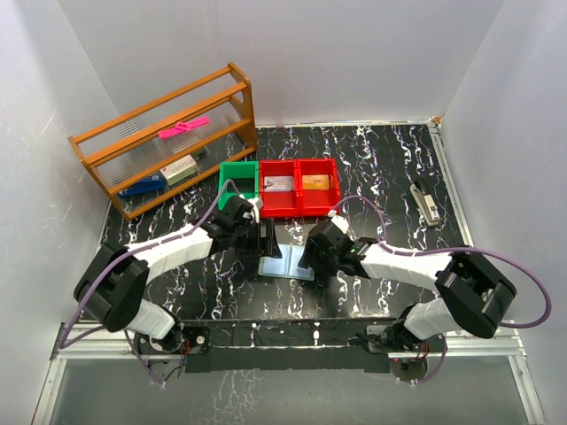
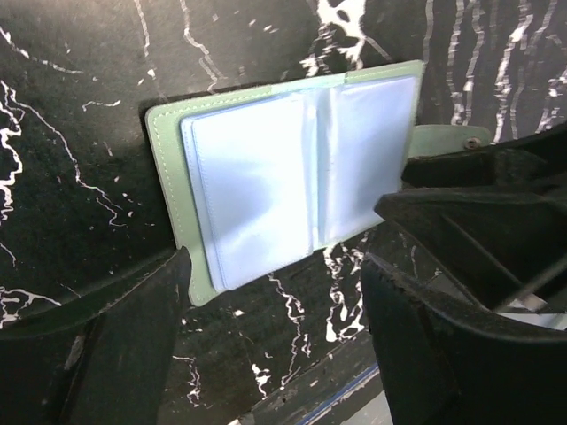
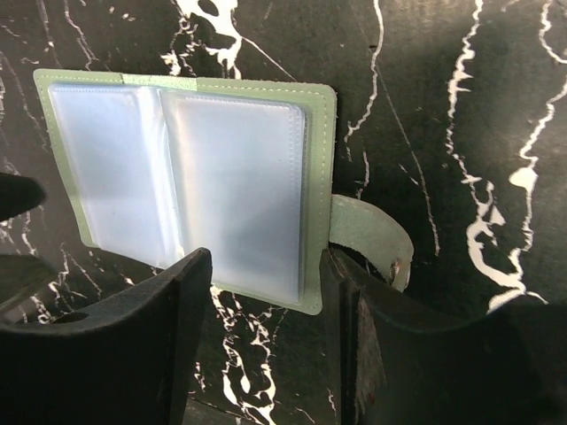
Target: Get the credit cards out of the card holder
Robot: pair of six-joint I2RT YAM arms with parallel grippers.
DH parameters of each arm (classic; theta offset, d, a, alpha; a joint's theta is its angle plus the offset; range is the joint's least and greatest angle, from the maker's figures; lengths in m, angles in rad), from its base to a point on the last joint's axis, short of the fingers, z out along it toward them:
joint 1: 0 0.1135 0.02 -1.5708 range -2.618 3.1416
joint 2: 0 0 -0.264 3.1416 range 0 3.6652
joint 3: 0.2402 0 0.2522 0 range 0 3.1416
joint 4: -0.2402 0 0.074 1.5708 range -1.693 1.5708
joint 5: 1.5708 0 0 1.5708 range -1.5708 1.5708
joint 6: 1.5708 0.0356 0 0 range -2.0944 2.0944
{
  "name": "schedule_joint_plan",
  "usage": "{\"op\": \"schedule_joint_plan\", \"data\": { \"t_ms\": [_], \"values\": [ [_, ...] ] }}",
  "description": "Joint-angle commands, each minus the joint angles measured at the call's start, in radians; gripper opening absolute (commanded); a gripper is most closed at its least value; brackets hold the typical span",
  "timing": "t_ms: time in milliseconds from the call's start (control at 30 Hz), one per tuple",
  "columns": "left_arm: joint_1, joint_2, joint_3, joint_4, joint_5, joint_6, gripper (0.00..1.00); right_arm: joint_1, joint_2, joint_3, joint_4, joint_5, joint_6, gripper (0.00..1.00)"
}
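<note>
You're working in a robot lab test cell, not a home: white panel walls (image 1: 354, 62) box in a black marbled table (image 1: 381, 159). The left arm (image 1: 168, 248) and right arm (image 1: 399, 261) sit by an aluminium rail (image 1: 496, 354), with a wooden rack (image 1: 155, 104) and red plastic bins (image 1: 297, 209) staged as props.

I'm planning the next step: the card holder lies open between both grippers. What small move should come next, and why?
Probably close the right gripper on the card holder's near edge to steady it: its open fingers straddle that edge, and the left gripper hangs open nearby. Whether anything is inside it is unclear.
</note>
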Motion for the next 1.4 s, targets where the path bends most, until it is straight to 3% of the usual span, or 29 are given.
{"op": "schedule_joint_plan", "data": {
  "t_ms": [0, 267, 400, 867, 1133, 1367],
  "values": [
    [-0.009, 0.047, -0.019, 0.008, 0.013, -0.021, 0.72, -0.012, 0.002, -0.029, 0.101, -0.05, 0.02, 0.49],
    [-0.021, 0.074, -0.076, 0.027, 0.014, -0.022, 0.48, -0.016, 0.006, 0.01, 0.076, -0.046, 0.011, 0.48],
    [-0.021, 0.065, -0.098, 0.023, 0.0, -0.03, 0.42, -0.015, -0.013, 0.054, 0.022, -0.028, -0.002, 0.5],
    [-0.022, 0.044, -0.099, 0.012, -0.012, -0.024, 0.35, -0.015, 0.026, 0.05, 0.055, -0.062, 0.0, 0.46],
    [-0.022, 0.032, -0.091, -0.006, -0.022, -0.024, 0.34, -0.014, -0.067, 0.121, -0.082, 0.067, -0.023, 0.48],
    [-0.021, 0.03, -0.082, -0.008, -0.024, -0.024, 0.34, -0.014, -0.049, 0.064, 0.065, -0.055, -0.017, 0.5]
  ]
}}
